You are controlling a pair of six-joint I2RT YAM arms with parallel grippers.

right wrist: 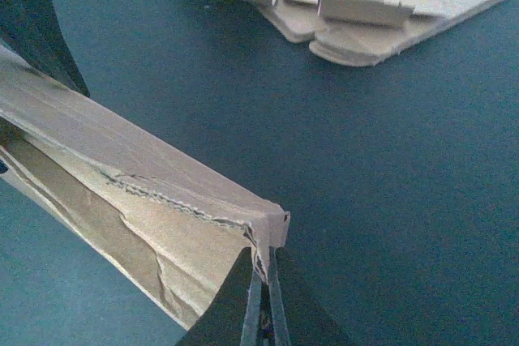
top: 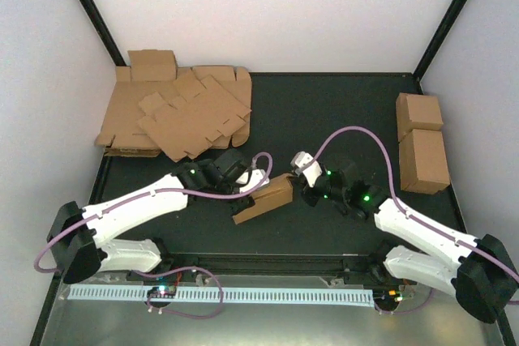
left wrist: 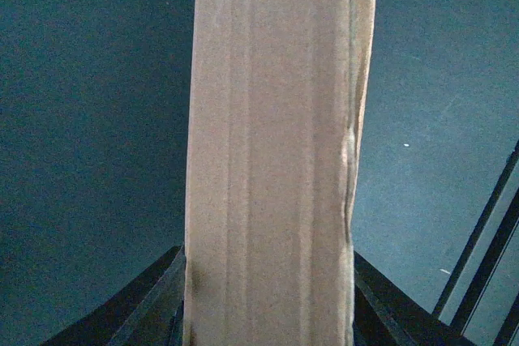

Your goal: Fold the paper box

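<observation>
The paper box (top: 266, 198) is a long brown cardboard piece held slantwise above the middle of the dark mat. My left gripper (top: 248, 190) straddles its left part. In the left wrist view the box (left wrist: 272, 151) runs up the frame, and my left gripper (left wrist: 269, 293) is shut on it, a black finger (left wrist: 154, 305) pressed against each long side. My right gripper (top: 297, 181) meets the box's right end. In the right wrist view the box (right wrist: 122, 176) shows a torn, creased seam, and my right gripper (right wrist: 266, 269) is shut on the thin flap at its end corner.
A heap of flat brown cardboard sheets (top: 178, 115) fills the back left and also shows as the heap (right wrist: 357, 6) in the right wrist view. Two brown cardboard cuboids (top: 422, 143) stand at the right edge. A white perforated strip (top: 219, 293) runs along the near edge.
</observation>
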